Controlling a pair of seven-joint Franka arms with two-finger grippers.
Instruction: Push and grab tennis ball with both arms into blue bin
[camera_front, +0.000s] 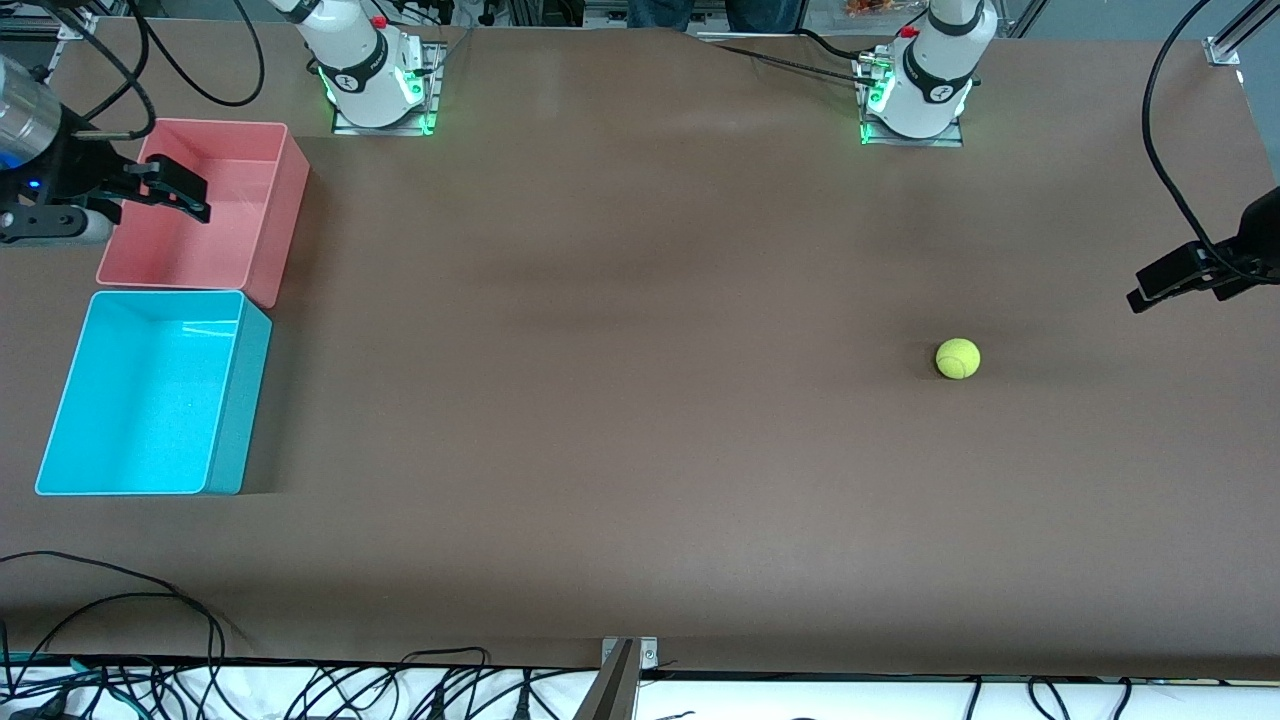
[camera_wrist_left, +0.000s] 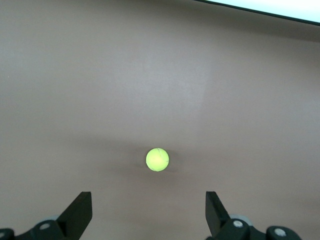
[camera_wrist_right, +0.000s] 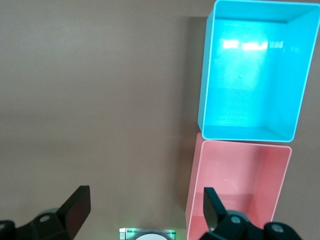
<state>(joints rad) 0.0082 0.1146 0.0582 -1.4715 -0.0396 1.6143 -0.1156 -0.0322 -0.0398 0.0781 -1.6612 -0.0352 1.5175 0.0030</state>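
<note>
Ball (camera_front: 958, 358): loose on counter (camera_front: 620, 420), left arm's end. Left gripper (camera_front: 1165, 283): wide open, empty, high above counter. Right gripper (camera_front: 170, 193): open, empty, waiting over pink bin (camera_front: 285, 215). Blue bin (camera_front: 235, 400): empty.

I am seeing the right gripper (camera_front: 170, 190) hanging at about nine o'clock in my front view, fingers spread wide, pointing toward three o'clock. The left gripper (camera_front: 1165, 283) is hanging at about three o'clock, pointing toward eight o'clock, and its own wrist view (camera_wrist_left: 149, 212) is showing the fingers wide apart.
</note>
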